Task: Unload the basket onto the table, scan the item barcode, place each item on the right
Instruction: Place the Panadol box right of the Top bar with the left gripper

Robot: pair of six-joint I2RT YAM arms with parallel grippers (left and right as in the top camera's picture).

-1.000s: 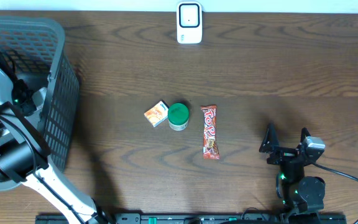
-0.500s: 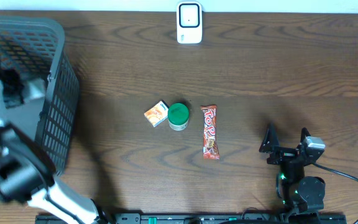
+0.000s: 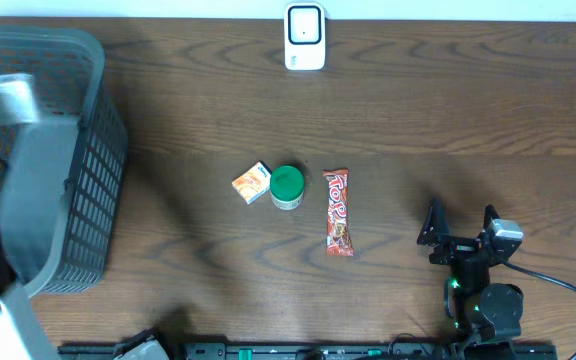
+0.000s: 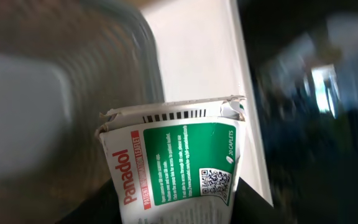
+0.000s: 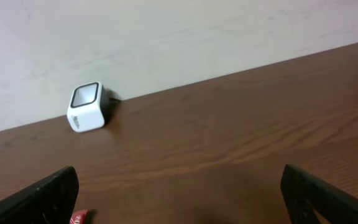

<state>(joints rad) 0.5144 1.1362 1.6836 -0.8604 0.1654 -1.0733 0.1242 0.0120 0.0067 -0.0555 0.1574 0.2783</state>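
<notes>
The item is a white and green Panadol box (image 4: 179, 162), and my left gripper (image 4: 176, 214) is shut on its lower part in the left wrist view. A barcode strip (image 4: 173, 116) shows along its torn top flap and a QR code (image 4: 215, 182) on its green face. In the overhead view the left arm (image 3: 8, 200) is a large grey blur over the basket (image 3: 88, 200), the box a pale blur at the left edge. The white scanner (image 3: 305, 37) stands at the table's far edge, also seen as the scanner (image 5: 86, 107). My right gripper (image 3: 460, 215) rests open at the lower right, empty (image 5: 185, 199).
A small orange box (image 3: 251, 183), a green-lidded tub (image 3: 287, 186) and a red candy bar (image 3: 338, 212) lie mid-table. The dark mesh basket takes the left edge. A pale wall runs behind the scanner.
My left arm has risen out of the basket toward the overhead camera and now blurs large over it. The right arm and the table items have not moved.
</notes>
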